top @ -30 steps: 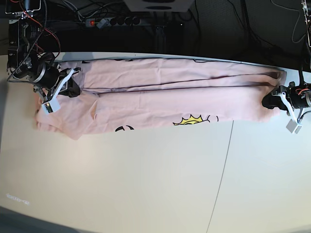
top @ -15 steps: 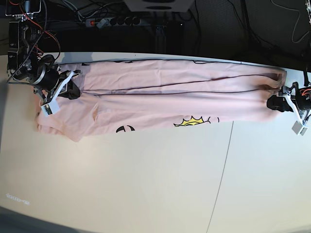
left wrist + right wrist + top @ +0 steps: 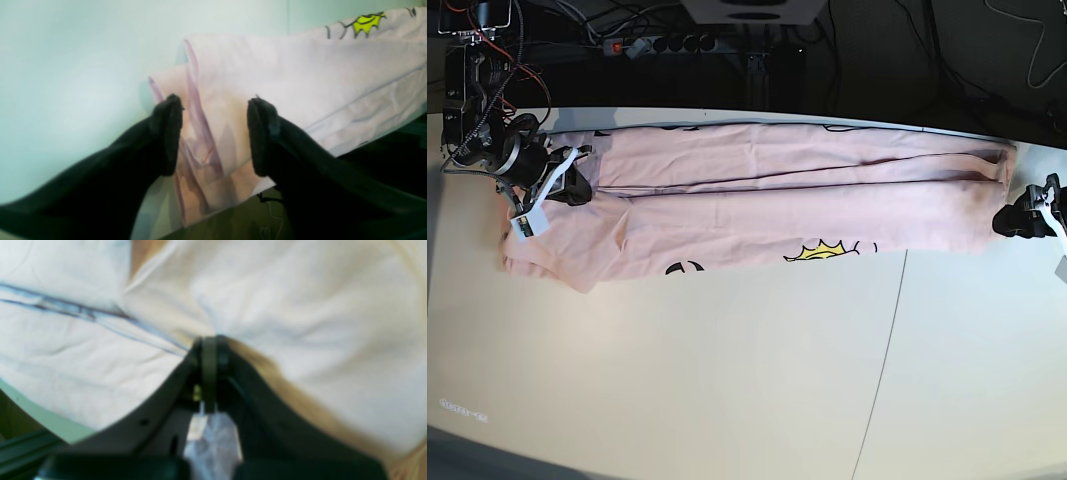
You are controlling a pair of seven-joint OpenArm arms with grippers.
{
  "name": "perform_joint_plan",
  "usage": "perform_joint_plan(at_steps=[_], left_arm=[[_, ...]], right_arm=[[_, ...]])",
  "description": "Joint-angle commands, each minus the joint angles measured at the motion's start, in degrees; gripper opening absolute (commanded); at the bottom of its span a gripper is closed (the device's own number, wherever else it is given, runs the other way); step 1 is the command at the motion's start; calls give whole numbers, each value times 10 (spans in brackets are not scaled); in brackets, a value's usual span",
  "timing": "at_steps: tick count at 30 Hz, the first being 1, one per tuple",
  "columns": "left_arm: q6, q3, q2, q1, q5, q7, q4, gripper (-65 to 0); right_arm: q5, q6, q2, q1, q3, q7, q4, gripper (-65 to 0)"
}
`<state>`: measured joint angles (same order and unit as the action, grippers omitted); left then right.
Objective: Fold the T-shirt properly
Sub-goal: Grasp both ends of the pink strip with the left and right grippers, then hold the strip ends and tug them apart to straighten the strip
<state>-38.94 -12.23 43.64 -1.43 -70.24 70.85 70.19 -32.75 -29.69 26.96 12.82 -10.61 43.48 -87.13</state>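
Note:
The pale pink T-shirt point(image 3: 777, 200) lies stretched in a long, narrow band across the far part of the table, folded lengthwise. A yellow graphic point(image 3: 827, 248) and black lettering point(image 3: 685, 267) peek out at its near edge. My left gripper point(image 3: 1010, 220) is open just off the shirt's right end. In the left wrist view its black fingers point(image 3: 166, 133) stand wide apart, with the layered hem of the T-shirt point(image 3: 300, 73) lying loose beyond them. My right gripper point(image 3: 579, 186) is at the left end. In the right wrist view the right gripper point(image 3: 210, 346) is shut, pinching puckered T-shirt point(image 3: 317, 323) fabric.
The pale table point(image 3: 727, 380) has a seam line point(image 3: 887, 350) running toward its near edge. Behind the far edge are a power strip point(image 3: 657, 44), cables and dark equipment. The shirt's far side lies close to that edge.
My left gripper opened, let go of the shirt's right end and drew back to the right. The released end now lies flat. The right gripper kept its hold.

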Motion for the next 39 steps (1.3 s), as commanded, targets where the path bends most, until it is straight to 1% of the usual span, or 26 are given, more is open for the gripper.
perform_joint_plan(at_steps=[1, 5, 6, 8, 9, 11, 13, 20, 24, 31, 36, 39], left_arm=[[-11, -6, 15, 2, -9, -5, 6, -273], [-11, -6, 15, -20, -6, -8, 6, -270], [-11, -6, 15, -24, -2, -11, 6, -246], [-11, -6, 15, -32, 22, -32, 6, -179], [-11, -6, 16, -35, 37, -49, 6, -174], [-11, -6, 18, -38, 64, -73, 6, -174], [-11, -6, 20, -38, 73, -75, 6, -174], [-11, -6, 19, -43, 37, -48, 6, -174], [-11, -6, 19, -43, 15, -44, 6, -174], [-11, -5, 13, -43, 15, -44, 6, -174], [-11, -4, -2, -43, 28, -45, 5, -174], [-11, -4, -8, -43, 47, -51, 4, -174]], right_arm=[[34, -47, 8, 3, -1, 30, 5, -650], [34, -47, 8, 2, -1, 30, 5, -650], [34, -46, 8, 2, -1, 30, 5, -650], [34, -47, 8, 2, -1, 30, 5, -650], [34, -46, 8, 2, -1, 30, 5, -650], [34, -46, 8, 2, -1, 30, 5, -650], [34, -46, 8, 2, -1, 30, 5, -650], [34, -46, 8, 2, -1, 30, 5, -650], [34, -46, 8, 2, -1, 30, 5, -650], [32, -46, 8, 2, -1, 30, 5, -650], [32, -46, 8, 2, -1, 30, 5, -650], [32, -46, 8, 2, -1, 30, 5, -650]])
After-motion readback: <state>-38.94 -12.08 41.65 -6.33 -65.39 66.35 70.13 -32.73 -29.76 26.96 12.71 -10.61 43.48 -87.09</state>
